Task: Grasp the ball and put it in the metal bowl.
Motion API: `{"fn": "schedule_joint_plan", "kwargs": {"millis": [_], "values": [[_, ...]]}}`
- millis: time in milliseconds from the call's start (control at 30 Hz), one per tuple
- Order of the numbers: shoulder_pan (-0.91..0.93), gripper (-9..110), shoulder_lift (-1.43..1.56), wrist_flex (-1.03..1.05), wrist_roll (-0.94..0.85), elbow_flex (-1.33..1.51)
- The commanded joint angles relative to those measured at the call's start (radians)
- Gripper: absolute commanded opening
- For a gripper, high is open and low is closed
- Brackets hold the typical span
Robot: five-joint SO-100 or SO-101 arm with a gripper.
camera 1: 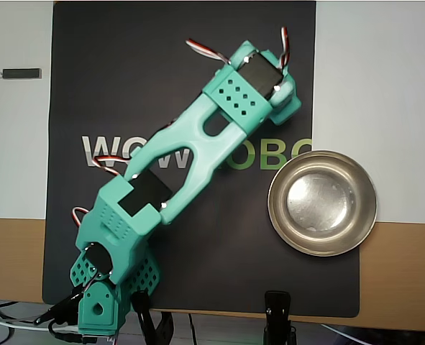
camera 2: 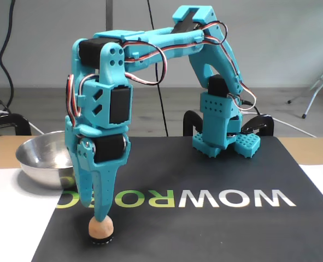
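Teal gripper down over ball; bowl empty.
Overhead view: the teal arm [camera 1: 190, 154] hid the ball; the round silver metal bowl [camera 1: 322, 203] lay on the black mat's right edge.
Fixed view: the teal two-finger gripper [camera 2: 99, 215] touched the small peach-orange ball [camera 2: 100, 229] near the bowl [camera 2: 41, 158]; finger state indeterminate.

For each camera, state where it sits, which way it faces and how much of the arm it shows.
Overhead view: above the table, looking straight down; whole arm from base to wrist, metal bowl at right; ball hidden.
Fixed view: low at the table's far edge, facing the arm's base; full arm, gripper with fingers pointing down at the ball.
Shared: arm, bowl, black mat.
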Motion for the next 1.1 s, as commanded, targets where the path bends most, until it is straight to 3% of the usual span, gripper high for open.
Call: {"fn": "schedule_joint_plan", "kwargs": {"millis": [0, 1067], "values": [[-0.006, 51, -0.012, -0.009, -0.003, -0.04], [-0.014, 51, -0.075, -0.009, -0.003, -0.038]]}}
